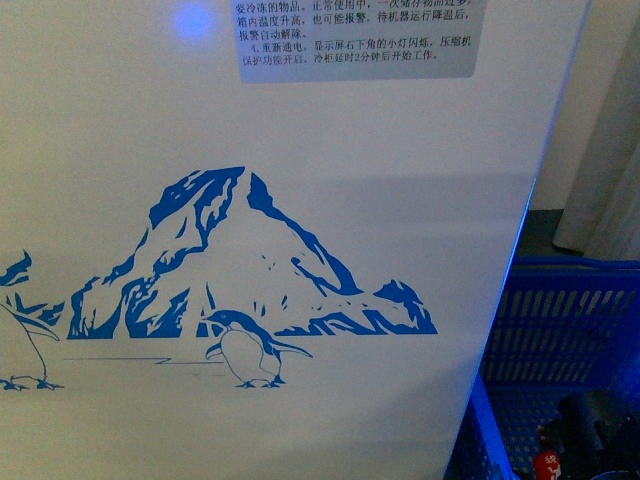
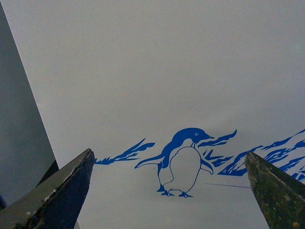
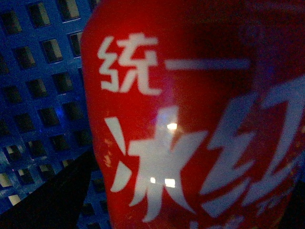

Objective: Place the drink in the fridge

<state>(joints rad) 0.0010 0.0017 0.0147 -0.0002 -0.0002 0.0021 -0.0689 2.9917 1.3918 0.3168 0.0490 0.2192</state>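
Hardly begun, by the look of it.

Front view first: mostly the fridge (image 1: pixel 300 130), seen as a white wall with its penguin graphic (image 1: pixel 245 350); nothing of its top in sight. Just beside the fridge, past its corner and low down, a blue basket (image 1: pixel 570 320). Inside that, a scrap of red, probably the drink (image 1: pixel 549 461), next to a dark shape too blurred to name. So, as a judgement: drink not yet in the fridge, with lifting, carrying up to the fridge's opening and setting inside all left to do.

Left wrist view next: left pincer (image 2: pixel 167 153) spread wide, dark fingers (image 2: pixel 62 191) well apart. Gripping nothing, touching nothing, aimed at the fridge wall near the penguin.

Right wrist view last: filled by the drink's red label (image 3: pixel 190 143) with white characters, very close. Blue basket lattice right behind it, so plainly outside the fridge. Right pincer fingers not made out here; cannot tell whether spread, pressed together or pinching the drink.
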